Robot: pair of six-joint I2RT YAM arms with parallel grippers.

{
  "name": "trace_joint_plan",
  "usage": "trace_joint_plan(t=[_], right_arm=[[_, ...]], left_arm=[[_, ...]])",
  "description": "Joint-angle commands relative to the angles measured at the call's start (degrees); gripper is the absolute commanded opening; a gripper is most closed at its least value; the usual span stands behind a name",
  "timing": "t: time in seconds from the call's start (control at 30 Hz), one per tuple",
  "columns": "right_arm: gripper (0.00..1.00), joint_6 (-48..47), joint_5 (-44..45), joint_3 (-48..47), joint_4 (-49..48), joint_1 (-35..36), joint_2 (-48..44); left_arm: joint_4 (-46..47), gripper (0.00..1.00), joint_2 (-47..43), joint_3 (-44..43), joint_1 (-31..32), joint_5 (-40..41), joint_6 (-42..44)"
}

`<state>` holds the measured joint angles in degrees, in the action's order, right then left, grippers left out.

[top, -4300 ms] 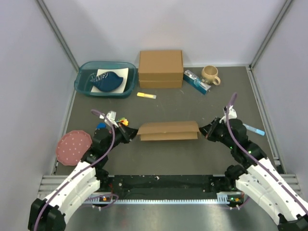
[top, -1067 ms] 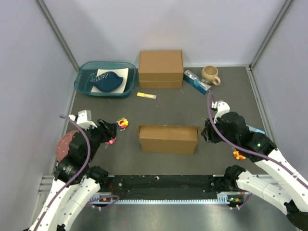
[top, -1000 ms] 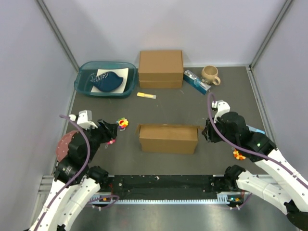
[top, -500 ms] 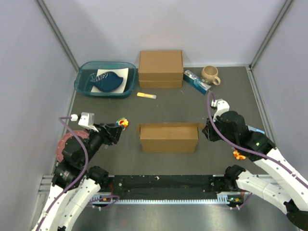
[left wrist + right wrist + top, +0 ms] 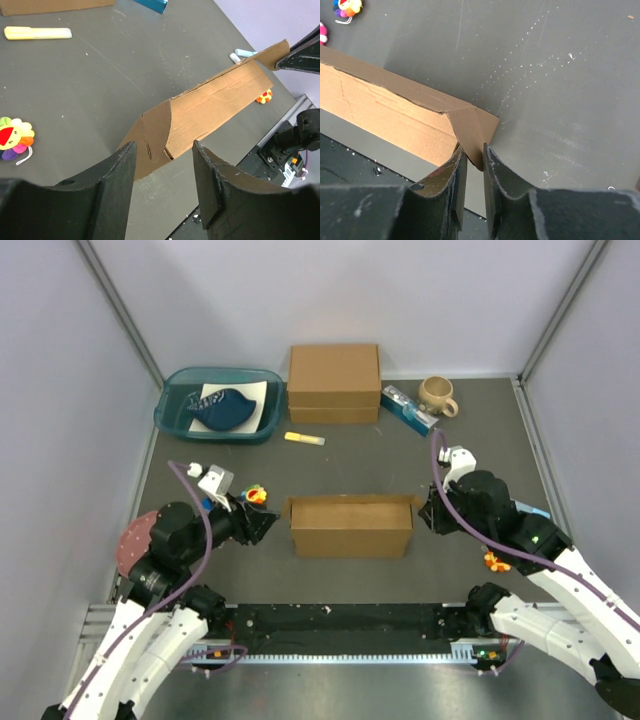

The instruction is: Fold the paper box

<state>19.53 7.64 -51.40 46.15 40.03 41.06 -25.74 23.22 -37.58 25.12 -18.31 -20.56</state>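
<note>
- Pinched nearly shut, the right fingers (image 5: 451,182) are clamped on a folded corner at the right end of the paper box (image 5: 385,107). Only the thickness of the cardboard is left between them.
- Spread wide, the left fingers (image 5: 107,187) are seen to hold nothing. The rounded left end of the paper box is framed in the gap just ahead of them, and no contact can be made out.
- The paper box is held above the table (image 5: 350,465) between the two arms. Its long axis runs left to right, with one end turned towards each arm.
- The coming move is judged to turn on the left end, which lies straight ahead of the left fingers and close by. A short advance along the long axis would be needed before that end could be gripped, while the right end is already secured.
</note>
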Motion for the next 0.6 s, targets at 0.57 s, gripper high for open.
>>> trace_joint_plan(t=[0.57], right_arm=[[0.18, 1.9, -1.8, -1.2, -2.9, 0.7, 0.8]], left_arm=[[8.7, 0.36, 8.0, 1.9, 0.1, -2.7, 4.4]])
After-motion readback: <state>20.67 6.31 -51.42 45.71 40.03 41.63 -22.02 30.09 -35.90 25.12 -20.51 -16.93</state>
